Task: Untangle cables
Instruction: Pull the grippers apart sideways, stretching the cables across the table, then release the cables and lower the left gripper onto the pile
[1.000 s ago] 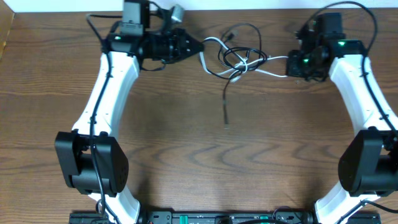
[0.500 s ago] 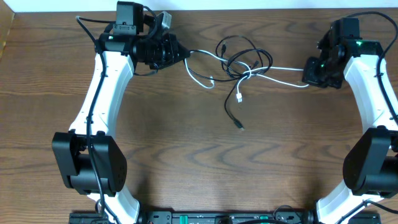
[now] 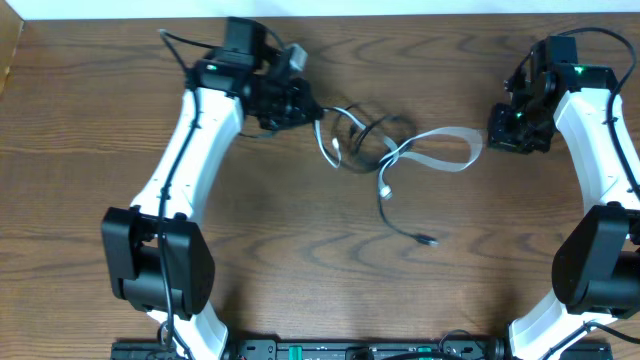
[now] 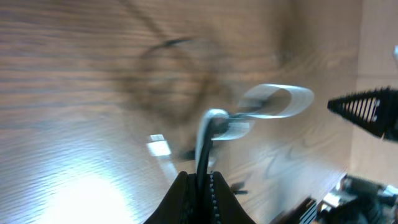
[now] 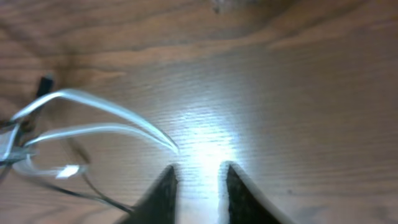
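Note:
The white cable [image 3: 445, 133] and the black cable [image 3: 375, 130] lie tangled together at the far middle of the table. The black cable's loose tail runs toward the front right and ends in a plug [image 3: 428, 240]. My left gripper [image 3: 312, 115] is shut on the white cable's left end; the left wrist view shows the jaws [image 4: 200, 180] closed on the cord, with its blurred loop [image 4: 273, 102] beyond. My right gripper [image 3: 497, 135] is open and empty, just right of the white loop. In the right wrist view the loop's tip [image 5: 93, 129] lies just ahead of the open jaws [image 5: 199, 177].
The wooden table [image 3: 300, 260] has its far edge [image 3: 400, 14] close behind both grippers. Thicker black arm cables [image 3: 590, 40] hang at the right wrist. The right gripper shows at the right edge of the left wrist view [image 4: 367, 112].
My right gripper has let go of the white cable, which has sprung back left into a slack loop. My left gripper has moved nearer with its end. The black tail swung front-right.

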Controlling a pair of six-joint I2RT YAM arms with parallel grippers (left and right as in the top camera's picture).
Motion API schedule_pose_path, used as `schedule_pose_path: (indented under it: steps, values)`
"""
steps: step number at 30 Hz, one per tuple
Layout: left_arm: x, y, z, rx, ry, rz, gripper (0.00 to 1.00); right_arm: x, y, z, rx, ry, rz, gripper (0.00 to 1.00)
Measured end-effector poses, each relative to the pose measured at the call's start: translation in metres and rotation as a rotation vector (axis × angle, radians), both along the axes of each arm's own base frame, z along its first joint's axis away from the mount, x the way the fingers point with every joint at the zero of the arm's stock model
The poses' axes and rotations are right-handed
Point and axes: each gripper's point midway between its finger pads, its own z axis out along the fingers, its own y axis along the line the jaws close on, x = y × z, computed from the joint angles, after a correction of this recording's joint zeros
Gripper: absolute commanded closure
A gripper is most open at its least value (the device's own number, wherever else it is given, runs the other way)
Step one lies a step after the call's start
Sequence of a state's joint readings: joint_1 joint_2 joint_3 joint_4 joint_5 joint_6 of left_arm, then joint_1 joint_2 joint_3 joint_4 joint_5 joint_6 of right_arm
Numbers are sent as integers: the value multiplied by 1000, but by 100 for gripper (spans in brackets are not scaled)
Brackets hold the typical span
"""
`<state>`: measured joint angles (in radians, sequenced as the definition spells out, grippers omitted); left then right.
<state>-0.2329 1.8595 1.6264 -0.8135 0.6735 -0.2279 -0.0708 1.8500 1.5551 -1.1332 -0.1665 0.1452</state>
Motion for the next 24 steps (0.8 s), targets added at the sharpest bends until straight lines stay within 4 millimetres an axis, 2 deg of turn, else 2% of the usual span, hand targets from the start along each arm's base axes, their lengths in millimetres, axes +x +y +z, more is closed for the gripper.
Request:
schedule_pose_path:
  steps: [3, 7, 8, 20, 24]
  values:
    - [-9, -19, -3, 29, -17, -52, 73, 0, 5, 1, 17, -5, 34, 43]
    - [-17, -34, -7, 75, -35, -90, 54, 1, 12, 1, 27, -13, 65, 41]
    - [-18, -35, -8, 88, -41, -95, 53, 1, 14, 1, 29, -17, 72, 41]
    - [-13, -28, -20, 220, -91, -85, 51, 10, 30, 3, 33, -57, 117, 36]
    - [-11, -29, -38, 251, -72, -112, 51, 11, 31, 3, 33, -61, 118, 36]
